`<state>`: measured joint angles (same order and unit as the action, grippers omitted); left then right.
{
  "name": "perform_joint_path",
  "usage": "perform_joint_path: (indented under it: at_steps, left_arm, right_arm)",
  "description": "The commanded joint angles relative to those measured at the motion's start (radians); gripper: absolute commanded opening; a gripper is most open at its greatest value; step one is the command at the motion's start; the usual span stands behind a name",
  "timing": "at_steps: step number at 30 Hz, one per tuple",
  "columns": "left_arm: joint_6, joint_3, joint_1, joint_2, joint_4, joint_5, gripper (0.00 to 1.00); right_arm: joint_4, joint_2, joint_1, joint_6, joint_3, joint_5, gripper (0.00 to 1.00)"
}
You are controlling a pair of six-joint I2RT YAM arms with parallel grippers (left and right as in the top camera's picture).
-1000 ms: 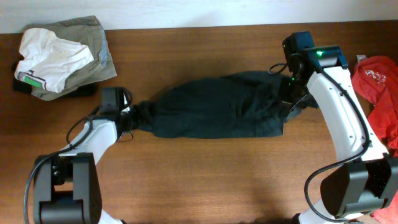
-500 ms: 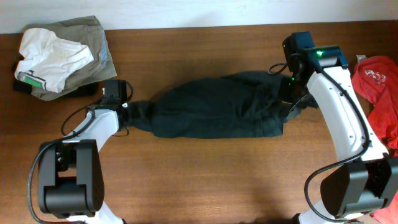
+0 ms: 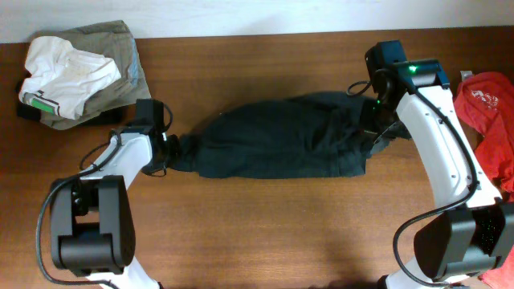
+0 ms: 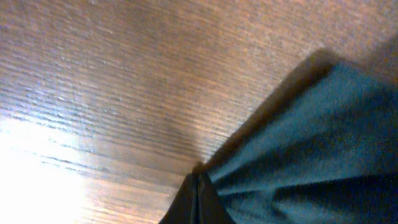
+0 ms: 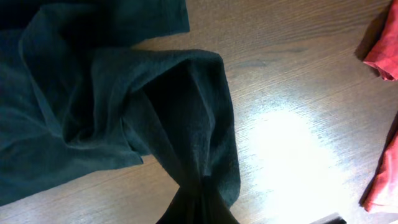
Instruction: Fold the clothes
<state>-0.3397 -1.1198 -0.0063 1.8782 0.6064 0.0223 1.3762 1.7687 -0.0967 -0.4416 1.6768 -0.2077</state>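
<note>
The clothes are a black T-shirt (image 3: 273,144), bunched into a long wrinkled band across the middle of the table; no lettering shows. My left gripper (image 3: 166,151) is shut on the band's left end. In the left wrist view the dark cloth (image 4: 311,149) fans out from the pinched jaws (image 4: 198,202). My right gripper (image 3: 377,132) is shut on the band's right end. In the right wrist view a thick fold of the shirt (image 5: 186,112) narrows into the closed jaws (image 5: 200,205) at the bottom edge.
A pile of olive and white garments (image 3: 80,68) lies at the back left corner. A red garment (image 3: 491,120) lies at the right edge, also seen as red cloth (image 5: 382,43) in the right wrist view. Bare wooden table (image 3: 265,233) runs along the front.
My left gripper slid in over the shirt's left end and went from open to shut on it. The right arm and the rest of the shirt stayed put.
</note>
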Motion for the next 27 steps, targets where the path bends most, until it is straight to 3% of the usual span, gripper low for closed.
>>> perform_joint_path:
  at_steps: [1, 7, 14, 19, 27]
  left_arm:
    - [0.006, -0.114, -0.004, 0.011, 0.132, -0.026, 0.01]
    - [0.006, -0.223, -0.004, -0.192, 0.237, -0.026, 0.01]
    - [0.006, -0.235, -0.004, -0.612, 0.241, -0.020, 0.01]
    - [0.005, -0.349, -0.004, -0.869, 0.244, 0.049, 0.01]
    - [0.005, -0.603, -0.004, -1.046, 0.321, 0.161, 0.01]
  right_arm:
    - [-0.012, 0.001, 0.008, -0.005, -0.005, 0.012, 0.04]
    - [-0.026, -0.068, 0.008, -0.012, 0.014, 0.073, 0.04]
    - [0.026, -0.271, 0.040, 0.019, 0.127, 0.069, 0.04]
    - [0.035, -0.403, 0.106, 0.019, 0.215, 0.069, 0.04]
    - [0.044, -0.551, 0.160, 0.018, 0.323, 0.069, 0.04]
